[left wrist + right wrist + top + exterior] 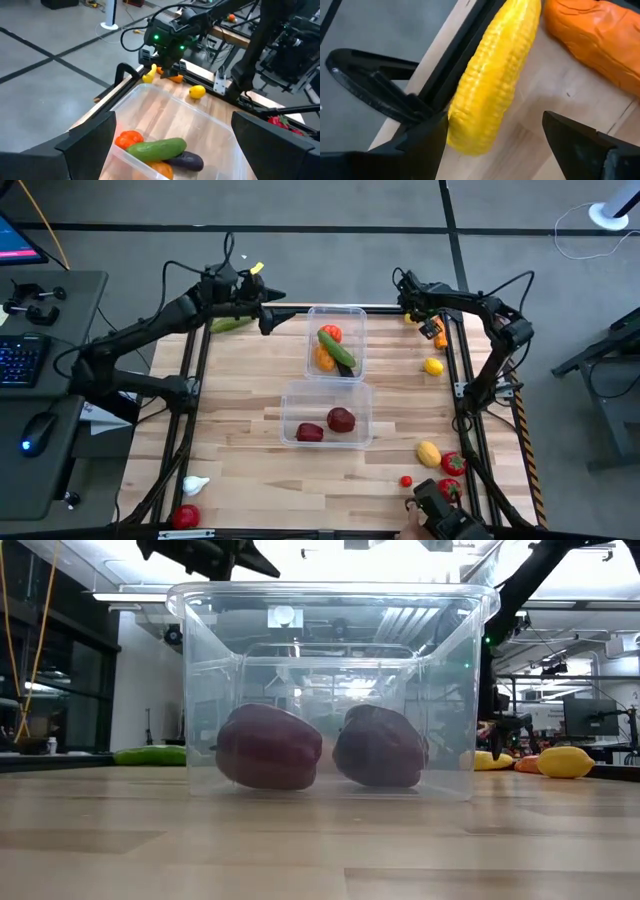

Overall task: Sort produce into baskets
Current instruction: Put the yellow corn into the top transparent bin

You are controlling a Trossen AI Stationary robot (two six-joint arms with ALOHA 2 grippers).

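With its fingers spread, the right hand hovers at the worktop's far right corner over a yellow corn cob lying beside an orange vegetable, so it should straddle the cob's middle, clear of the edge rail, before closing, while the left hand, also spread, waits raised to the left of the far basket.

The corn and carrot run off the right wrist view's edge. A cucumber partly hides the eggplant.
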